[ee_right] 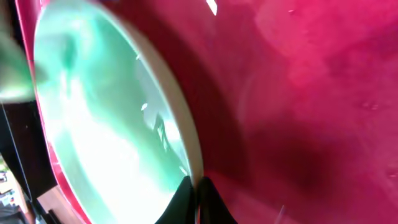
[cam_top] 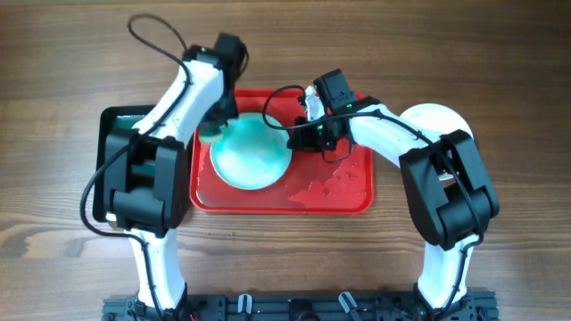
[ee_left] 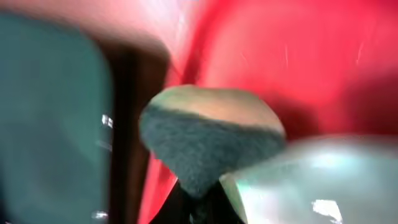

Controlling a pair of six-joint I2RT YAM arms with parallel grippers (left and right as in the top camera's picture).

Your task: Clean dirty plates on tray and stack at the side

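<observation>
Right claw (ee_right: pixel 198 200) is pressed shut on the right rim of the plate (cam_top: pixel 250 156). Plate lies in the left half of the red tray (cam_top: pixel 343 192), close to its left rim. Left claw (ee_left: pixel 199 202) pinches a sponge (ee_left: pixel 208 146) at the plate's upper-left edge. Tray's right half is open floor. Second plate (cam_top: pixel 439 116) sits on the surface (cam_top: pixel 508 53) just right of the tray. Dark green tray (cam_top: pixel 109 125) is just beside the left rim.
</observation>
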